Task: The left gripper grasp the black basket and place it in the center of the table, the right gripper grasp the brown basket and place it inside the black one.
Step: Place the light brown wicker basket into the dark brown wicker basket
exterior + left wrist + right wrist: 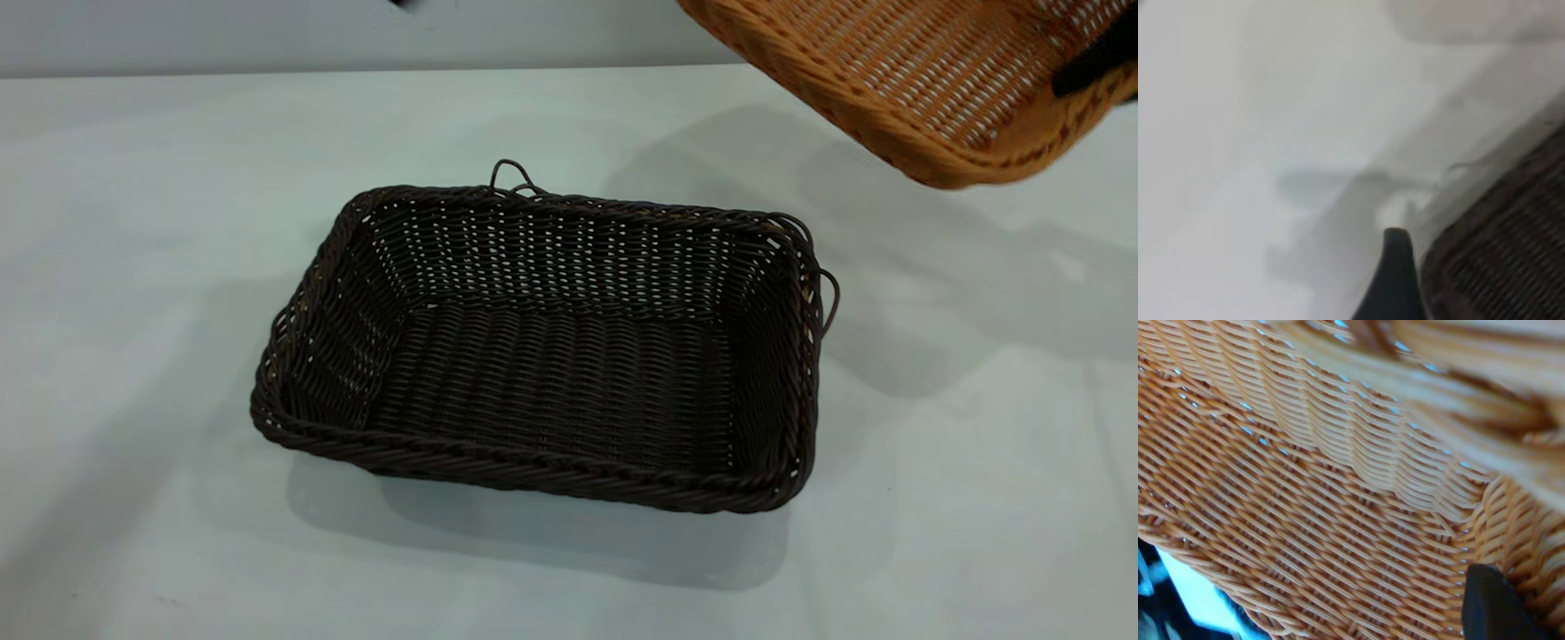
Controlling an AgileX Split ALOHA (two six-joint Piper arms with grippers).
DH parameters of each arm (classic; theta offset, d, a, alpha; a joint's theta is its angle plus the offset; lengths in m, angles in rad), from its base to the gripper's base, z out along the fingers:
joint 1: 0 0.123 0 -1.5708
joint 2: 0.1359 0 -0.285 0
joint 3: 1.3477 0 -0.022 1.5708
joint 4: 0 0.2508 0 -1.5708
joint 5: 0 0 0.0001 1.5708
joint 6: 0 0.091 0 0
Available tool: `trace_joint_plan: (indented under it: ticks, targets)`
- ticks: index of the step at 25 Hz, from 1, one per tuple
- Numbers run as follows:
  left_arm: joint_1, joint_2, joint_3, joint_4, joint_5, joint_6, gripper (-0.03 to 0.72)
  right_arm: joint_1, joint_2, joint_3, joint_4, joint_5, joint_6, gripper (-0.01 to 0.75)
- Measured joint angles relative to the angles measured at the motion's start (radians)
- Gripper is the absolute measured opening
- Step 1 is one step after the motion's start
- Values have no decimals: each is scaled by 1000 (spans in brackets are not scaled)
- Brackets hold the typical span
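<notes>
The black basket (551,356) stands upright on the white table (133,267) near its middle, with nothing inside. It also shows blurred in the left wrist view (1511,253). My left gripper (1471,287) hangs above the table by the basket's rim; one dark finger (1395,280) shows, apart from the wicker, with a narrow gap beside it. Its dark tip just shows, blurred, at the top edge of the exterior view. My right gripper (1095,60) is shut on the rim of the brown basket (925,80), holding it tilted in the air at the far right, above and behind the black basket. One finger (1491,603) lies against the brown basket's inner wall (1305,507).
A grey wall (267,36) runs along the table's far edge. Bare tabletop lies left of, right of and in front of the black basket. Shadows of the lifted basket fall on the table at the right.
</notes>
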Motion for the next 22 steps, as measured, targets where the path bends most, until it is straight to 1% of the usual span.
trace_joint_plan:
  ticks: [2,6,9,11,15,18,20,22]
  targets:
    - [63,-18,0,-4,3,-6,568,70,-25,0,-45,37,52,76]
    - [145,-22,0,-4,6,-6,568,237,-33,0,-109,95,147,76]
    - [169,-22,0,-4,0,-6,568,359,-33,0,-139,104,190,76]
    - [174,-22,0,-4,-3,-6,568,413,-33,0,-165,108,221,76]
    - [175,-22,0,-6,-4,-6,568,497,-28,0,-243,101,278,76]
    - [175,-22,0,-7,-4,-6,568,547,-7,0,-256,77,295,76]
    - [175,-22,0,-7,-4,-6,568,571,16,0,-253,57,297,76]
    - [175,-22,0,-7,-4,-6,568,579,40,0,-253,36,297,76]
